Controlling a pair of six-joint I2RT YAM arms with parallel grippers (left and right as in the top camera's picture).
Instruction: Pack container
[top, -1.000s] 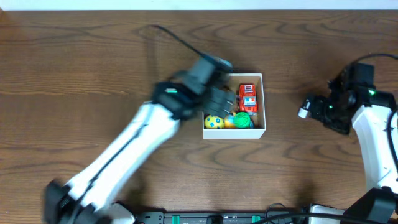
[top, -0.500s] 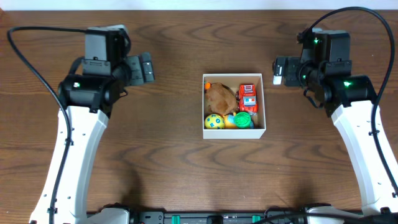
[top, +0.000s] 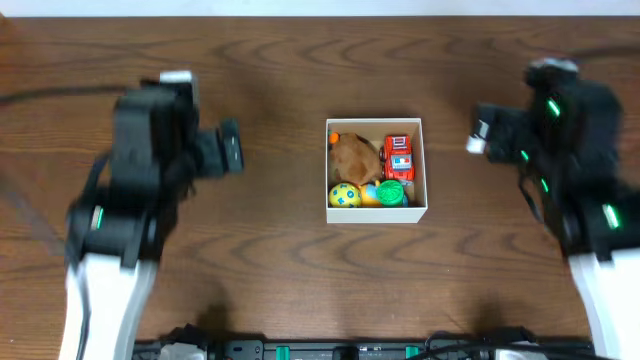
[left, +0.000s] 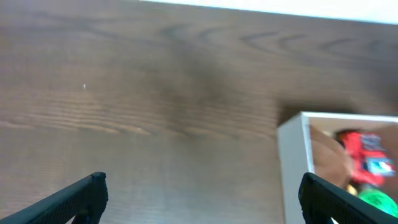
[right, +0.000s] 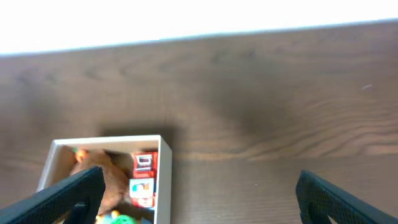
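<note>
Left pincer (left: 202, 186) spread empty, right pincer (right: 199, 180) likewise, container (top: 378, 214) between, holding toys (top: 399, 158).

White-walled square container (top: 376, 213) sits mid-table, open-topped, holding toys

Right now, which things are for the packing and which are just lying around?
For packing: container, brown plush toy, red truck, yellow ball, green toy.
Just lying around: only the wooden table itself.
</note>
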